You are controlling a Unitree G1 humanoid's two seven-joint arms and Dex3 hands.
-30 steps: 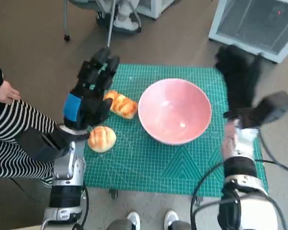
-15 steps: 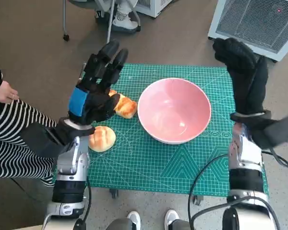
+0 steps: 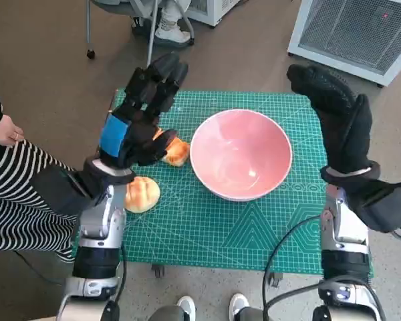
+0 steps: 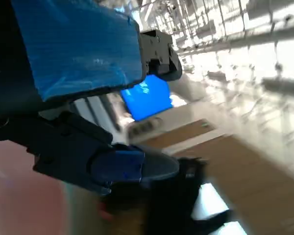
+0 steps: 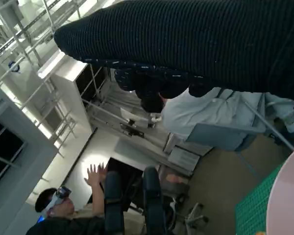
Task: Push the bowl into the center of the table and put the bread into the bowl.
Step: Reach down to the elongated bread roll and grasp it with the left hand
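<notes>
A brown floor (image 3: 47,73) is surrounding the small worktop, which is wearing a green gridded cutting mat (image 3: 207,221) across the middle of the head view. A white slatted appliance (image 3: 361,30) is standing in the upper right of the frame, chair legs and a pair of white shoes (image 3: 168,30) are showing at the top centre, and a person in a black-and-white striped garment (image 3: 10,194) is sitting at the left edge.

The round pink bowl (image 3: 240,155) is sitting upright at about the middle of the mat. A glossy golden elongated bread roll (image 3: 174,150) is lying just beside the bowl's left rim, partly hidden under the left hand. A second, round golden bun (image 3: 142,194) is lying near the mat's left edge, below it, apart from the bowl.

The left hand (image 3: 137,120) is hovering over the elongated roll with its fingers spread and nothing in them. The right hand (image 3: 334,117) is raised above the mat's right edge, fingers extended and empty.

Compared with a second ago, both hands are standing higher and more outstretched; the bowl and both breads are lying where they were.

In the right wrist view a person with raised hands (image 5: 95,174) is sitting in the lower left.
</notes>
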